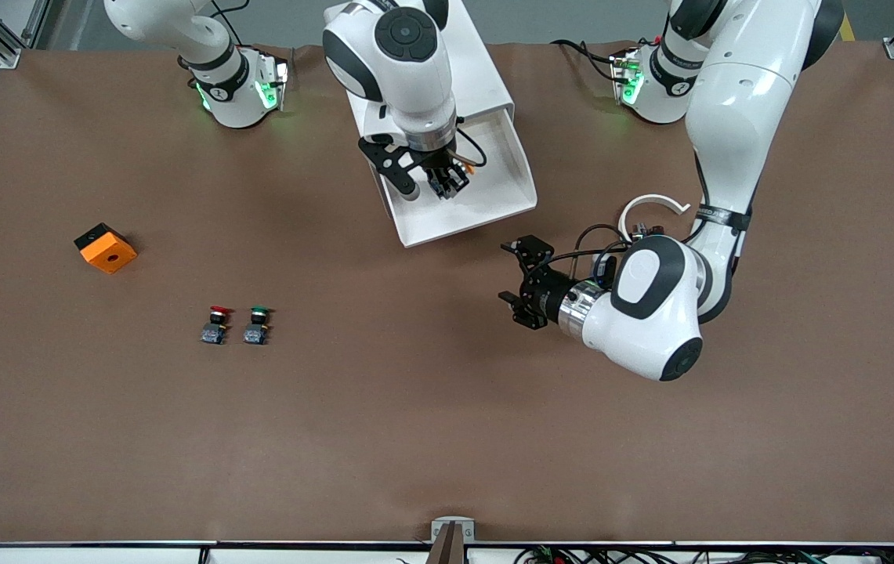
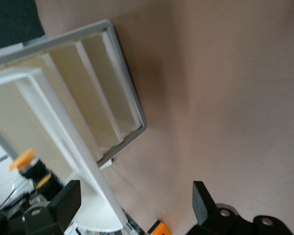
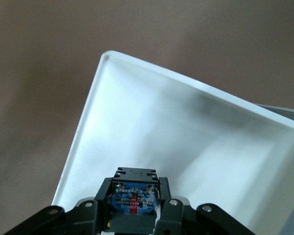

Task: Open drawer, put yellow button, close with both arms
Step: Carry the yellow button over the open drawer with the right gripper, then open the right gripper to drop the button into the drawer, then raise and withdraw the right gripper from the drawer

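The white cabinet (image 1: 486,78) stands between the arms' bases, and its highest drawer (image 1: 494,205) is pulled out toward the front camera. My right gripper (image 1: 447,188) hangs over the open drawer, shut on the yellow button (image 1: 468,165). In the right wrist view the fingers (image 3: 164,196) clamp the button's blue-grey base (image 3: 134,198) above the drawer's white floor (image 3: 186,137). My left gripper (image 1: 511,274) is open and empty, high over the table beside the drawer's front corner. The left wrist view shows the drawer's rim (image 2: 83,161), the yellow cap (image 2: 22,159) and the other drawers shut.
An orange block (image 1: 106,247) lies toward the right arm's end of the table. The red-capped button (image 1: 216,323) and green-capped button (image 1: 258,323) stand side by side, nearer to the front camera than the cabinet. Bare brown table surrounds them.
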